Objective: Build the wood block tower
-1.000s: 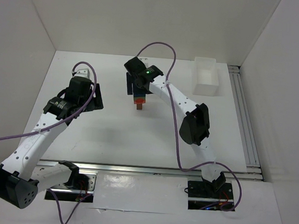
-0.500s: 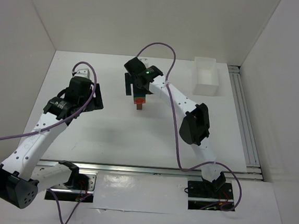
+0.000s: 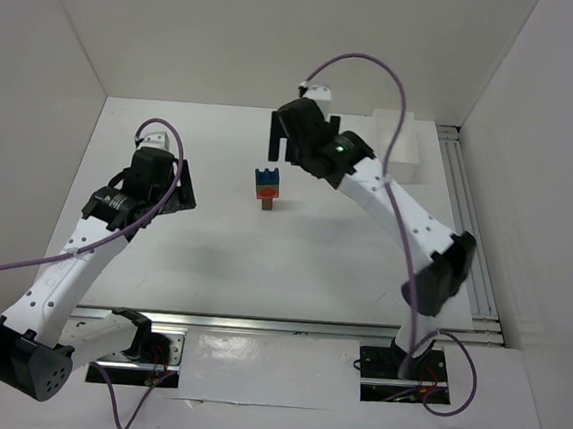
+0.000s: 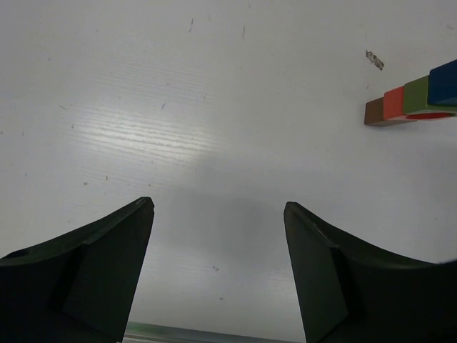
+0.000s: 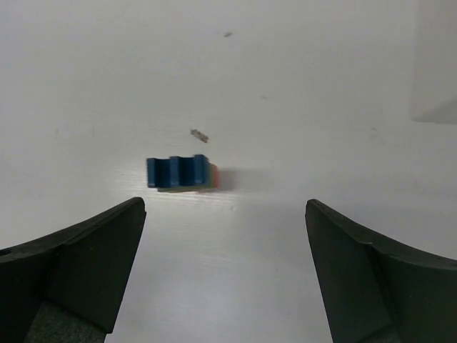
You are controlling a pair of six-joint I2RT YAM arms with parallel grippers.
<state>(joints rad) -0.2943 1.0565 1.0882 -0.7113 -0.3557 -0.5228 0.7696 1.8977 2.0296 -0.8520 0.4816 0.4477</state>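
Observation:
The tower (image 3: pixel 267 190) stands alone near the table's middle: brown base, red, green, blue notched piece on top. The left wrist view shows it side-on at the upper right (image 4: pixel 410 102). The right wrist view looks down on its blue notched top (image 5: pixel 178 172). My right gripper (image 3: pixel 285 149) is open and empty, raised just behind and right of the tower. My left gripper (image 3: pixel 180 187) is open and empty, well left of the tower, with only bare table between its fingers (image 4: pixel 107 264).
A white rectangular bin (image 3: pixel 395 146) stands at the back right, its corner showing in the right wrist view (image 5: pixel 435 64). A metal rail (image 3: pixel 471 231) runs along the table's right edge. White walls close in the back and sides.
My right gripper has let go of the tower top, lifted and pulled back to the right. The tower now stands free. The left arm has not moved.

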